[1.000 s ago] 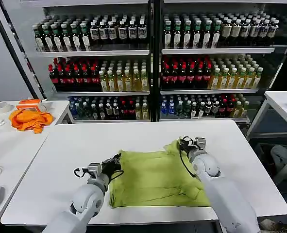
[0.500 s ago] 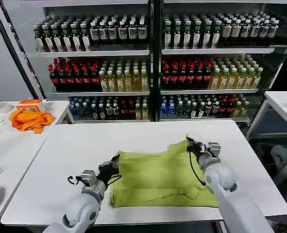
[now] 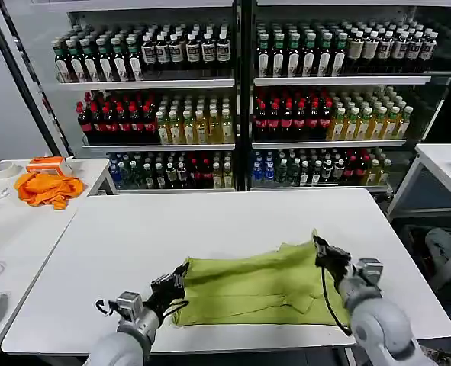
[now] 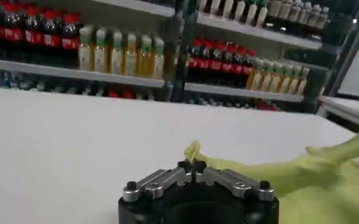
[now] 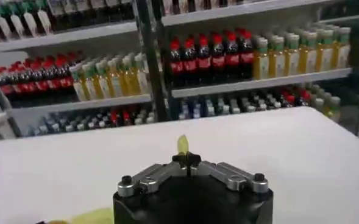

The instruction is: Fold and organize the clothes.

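We find the T-shirt [image 3: 259, 286] lying on the white table [image 3: 210, 229], toward its near edge and somewhat nearer the right edge than the left. It is lime green and doubled over on itself, with creases running across it; its far edge is lifted and rumpled, while its near edge rests flat close to the table's near edge. The left gripper [image 3: 175, 280] sits low at the shirt's left end, near the table's near edge. In the left wrist view the left gripper [image 4: 192, 165] has its jaws drawn together on a small peak of green fabric, with the rest of the shirt [image 4: 301, 182] trailing away across the tabletop. The right gripper [image 3: 320, 248] is at the shirt's far right corner, holding that corner raised off the surface so the cloth rises to a point there. In the right wrist view the right gripper [image 5: 186, 159] likewise has its jaws pressed together, with a thin tab of green cloth standing up between them. We record both grippers as clamped on the shirt, one at each end. The far half of the table beyond the shirt is bare white. Behind the table stand shelves [image 3: 240, 80] stocked with rows of bottles. On a separate table to the left lies an orange cloth [image 3: 48, 188], well apart from the shirt.
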Available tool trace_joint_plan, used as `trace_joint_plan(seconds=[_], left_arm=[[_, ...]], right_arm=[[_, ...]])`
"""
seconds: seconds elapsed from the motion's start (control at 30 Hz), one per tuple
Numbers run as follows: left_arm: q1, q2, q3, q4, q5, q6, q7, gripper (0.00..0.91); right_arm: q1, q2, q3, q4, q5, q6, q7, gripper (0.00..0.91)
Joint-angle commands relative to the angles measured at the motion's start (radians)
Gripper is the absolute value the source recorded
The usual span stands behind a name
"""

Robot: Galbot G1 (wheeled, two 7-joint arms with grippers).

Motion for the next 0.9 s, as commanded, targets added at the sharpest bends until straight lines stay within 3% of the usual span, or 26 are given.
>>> trace_joint_plan(seconds=[0.03, 0.17, 0.2, 0.23, 0.57, 0.9], left_arm=[[0.079, 0.03, 0.003, -0.023, 0.038, 0.014, 0.008, 0.04], [0.073, 0.025, 0.008, 0.002, 0.062, 0.022, 0.005, 0.04], [0.071, 0.024, 0.009, 0.005, 0.066, 0.027, 0.005, 0.373], [0.066, 0.023, 0.011, 0.009, 0.076, 0.034, 0.005, 0.907], [0.062, -0.003, 0.005, -0.009, 0.152, 0.005, -0.018, 0.907], [0.155, -0.195, 0.004, -0.025, 0.296, -0.002, -0.126, 0.907]], right_arm=[[-0.229, 0.009, 0.087, 0.106, -0.056, -0.006, 0.002, 0.0], [-0.211, 0.034, 0.064, 0.082, -0.076, -0.025, 0.001, 0.0], [-0.204, 0.039, 0.059, 0.077, -0.084, -0.029, 0.001, 0.353], [-0.193, 0.046, 0.051, 0.068, -0.108, -0.038, -0.008, 0.907], [-0.216, 0.073, 0.055, 0.112, -0.182, -0.025, -0.021, 0.907], [-0.338, 0.14, 0.099, 0.199, -0.258, -0.001, -0.02, 0.907]])
